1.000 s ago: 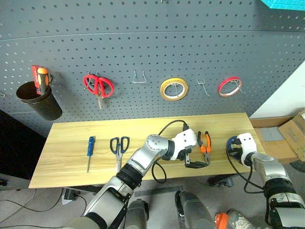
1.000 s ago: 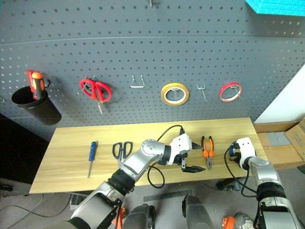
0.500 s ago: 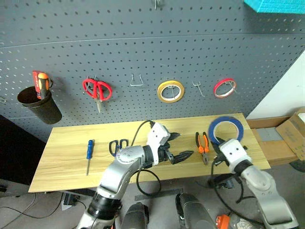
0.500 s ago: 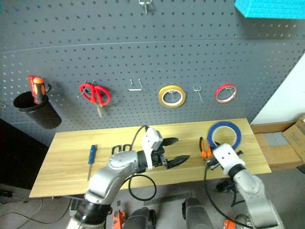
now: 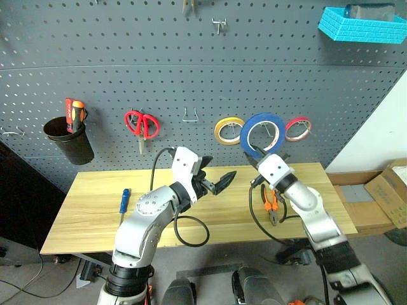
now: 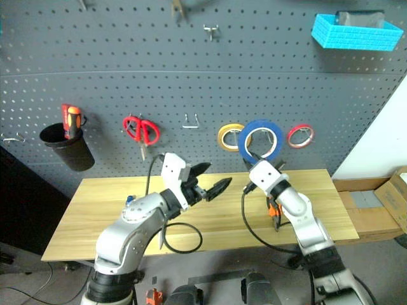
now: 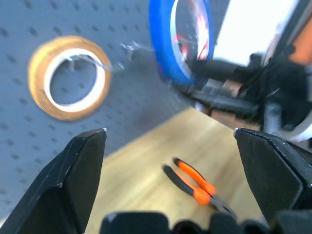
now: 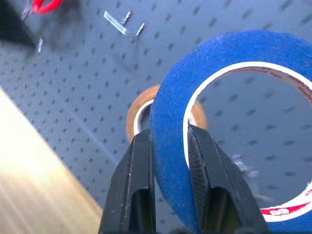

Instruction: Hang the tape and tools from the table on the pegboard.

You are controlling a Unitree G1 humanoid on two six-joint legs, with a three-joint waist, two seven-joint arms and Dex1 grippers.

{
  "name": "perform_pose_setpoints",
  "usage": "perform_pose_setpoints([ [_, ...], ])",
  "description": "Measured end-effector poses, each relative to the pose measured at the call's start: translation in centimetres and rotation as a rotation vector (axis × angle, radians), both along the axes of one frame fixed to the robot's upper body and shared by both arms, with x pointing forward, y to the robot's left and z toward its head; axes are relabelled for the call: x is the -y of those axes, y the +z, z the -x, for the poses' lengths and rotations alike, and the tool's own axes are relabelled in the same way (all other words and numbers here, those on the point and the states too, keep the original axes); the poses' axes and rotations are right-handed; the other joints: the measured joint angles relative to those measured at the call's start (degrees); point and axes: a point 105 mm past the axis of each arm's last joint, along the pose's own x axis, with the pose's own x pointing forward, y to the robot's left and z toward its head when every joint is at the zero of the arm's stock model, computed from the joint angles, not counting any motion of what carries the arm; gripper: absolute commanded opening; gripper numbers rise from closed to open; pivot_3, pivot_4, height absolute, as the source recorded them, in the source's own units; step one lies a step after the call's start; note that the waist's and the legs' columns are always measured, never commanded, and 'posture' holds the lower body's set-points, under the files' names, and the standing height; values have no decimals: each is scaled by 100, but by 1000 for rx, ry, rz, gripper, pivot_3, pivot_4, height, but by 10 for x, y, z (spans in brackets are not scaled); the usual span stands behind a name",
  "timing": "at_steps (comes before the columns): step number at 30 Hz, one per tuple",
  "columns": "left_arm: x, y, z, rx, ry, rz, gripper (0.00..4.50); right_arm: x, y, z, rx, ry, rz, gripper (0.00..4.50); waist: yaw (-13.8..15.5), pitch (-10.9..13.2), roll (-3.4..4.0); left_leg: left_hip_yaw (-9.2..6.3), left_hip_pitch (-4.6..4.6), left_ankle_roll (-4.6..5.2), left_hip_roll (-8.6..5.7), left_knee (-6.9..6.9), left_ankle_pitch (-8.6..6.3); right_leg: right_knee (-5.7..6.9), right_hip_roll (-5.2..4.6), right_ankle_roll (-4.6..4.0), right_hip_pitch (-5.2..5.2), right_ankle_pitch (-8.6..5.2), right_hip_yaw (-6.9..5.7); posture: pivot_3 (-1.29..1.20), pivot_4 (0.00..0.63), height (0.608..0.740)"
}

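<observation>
- Your blue tape roll (image 5: 265, 134) is pinched at its lower rim by the right gripper (image 8: 168, 151), one finger inside the ring and one outside, held upright in front of the pegboard (image 5: 159, 76) between the yellow roll (image 5: 229, 129) and the red roll (image 5: 297, 128).
- Left gripper (image 5: 216, 180) hangs over the table (image 5: 95, 210) with its jaws spread wide, nothing in them.
- Pliers (image 5: 271, 202) lie on the table just under the right arm; the blue-handled screwdriver (image 5: 124, 200) sits well off to the left.
- Up on the board you've got red scissors (image 5: 142, 123), a black cup (image 5: 68, 138) and a cyan basket (image 5: 361, 24).
- The tape's a thin, wide-open ring, white inside.
</observation>
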Motion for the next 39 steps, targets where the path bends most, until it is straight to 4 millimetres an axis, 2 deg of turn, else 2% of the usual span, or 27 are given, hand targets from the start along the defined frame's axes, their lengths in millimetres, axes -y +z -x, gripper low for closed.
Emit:
perform_pose_setpoints([
  [4, -1, 4, -3, 15, 13, 3, 4500, 9, 1, -23, -105, -15, -35, 376, 24, -17, 0, -4, 0, 1, 6, -2, -1, 1, 4, -11, 1, 5, -2, 40, 45, 740],
  [8, -2, 3, -3, 10, 24, 6, 4500, 19, 2, -29, -123, -42, -46, 376, 42, -42, 0, 1, 8, 1, 5, 4, -1, 3, 5, -5, 7, 6, 3, 39, 51, 740],
  [12, -2, 0, -3, 0, 29, 9, 4500, 20, -1, -26, -127, -42, -48, 376, 60, -51, 2, 1, 13, 2, 7, 13, 1, 9, 10, -3, 11, 13, 5, 33, 55, 740],
  [17, -3, 1, -3, 0, 30, 10, 4500, 19, -18, -10, -174, -45, -57, 376, 88, -59, 7, 3, 11, 2, 11, 13, 0, 10, 14, -4, 8, 12, 9, 25, 54, 740],
  [21, -2, 3, -3, 3, 22, 18, 4500, 16, -19, 2, -184, -48, -72, 376, 96, -61, 10, 2, 8, 2, 12, 13, 0, 10, 15, -4, 5, 12, 9, 15, 55, 740],
  [24, 0, 8, -4, 19, 15, 22, 4500, 13, -18, 3, -192, -58, -85, 376, 99, -62, 12, 4, 10, 1, 11, 14, 0, 10, 16, -4, 6, 13, 10, 11, 53, 740],
  [27, 0, 9, -4, 20, 12, 23, 4500, 14, -14, -2, -185, -69, -85, 376, 96, -65, 18, 7, 10, 1, 10, 14, 0, 10, 16, -4, 5, 13, 12, 11, 54, 740],
  [33, 0, 9, -4, 18, 8, 23, 4500, 28, 11, -18, -114, -127, -94, 376, 106, -66, 19, 4, 8, 2, 10, 12, 0, 9, 17, -5, 4, 12, 10, 19, 58, 740],
  [39, -1, 8, -4, 16, 9, 21, 4500, 24, 22, -16, -73, -124, -109, 376, 112, -66, 20, 3, 3, 2, 11, 11, 0, 8, 17, -7, 1, 11, 9, 26, 60, 740],
])
